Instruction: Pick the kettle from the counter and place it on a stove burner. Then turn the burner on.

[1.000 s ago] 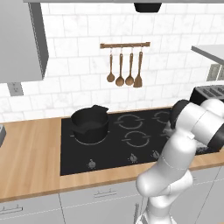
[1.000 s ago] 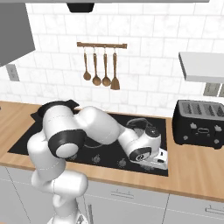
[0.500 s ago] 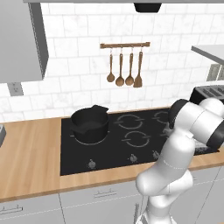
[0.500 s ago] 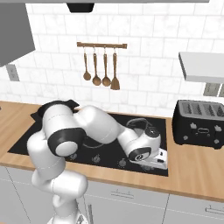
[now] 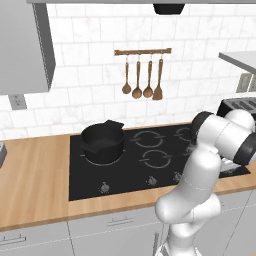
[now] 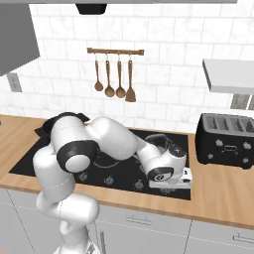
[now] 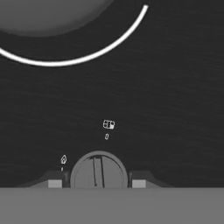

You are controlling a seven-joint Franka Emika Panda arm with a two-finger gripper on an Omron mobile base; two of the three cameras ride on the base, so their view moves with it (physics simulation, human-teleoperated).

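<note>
The grey kettle (image 7: 48,13) sits on a stove burner (image 7: 109,46), whose pale ring curves around its base at the top of the hand view. In the right base view the kettle (image 6: 158,141) stands just behind my hand, on the black cooktop's right side. My gripper (image 7: 96,183) is low at the cooktop's front edge, and its two fingertips press close on either side of a round stove knob (image 7: 98,170) with a near-upright slot. The gripper (image 6: 166,187) points down at the front right knobs. The light wood counter (image 5: 35,175) runs to both sides.
A black pot (image 5: 102,142) stands on the cooktop's (image 5: 130,175) back left burner. A black toaster (image 6: 225,141) sits on the counter to the right. Wooden utensils (image 5: 142,75) hang on the wall rail. Other knobs (image 5: 105,187) line the front edge.
</note>
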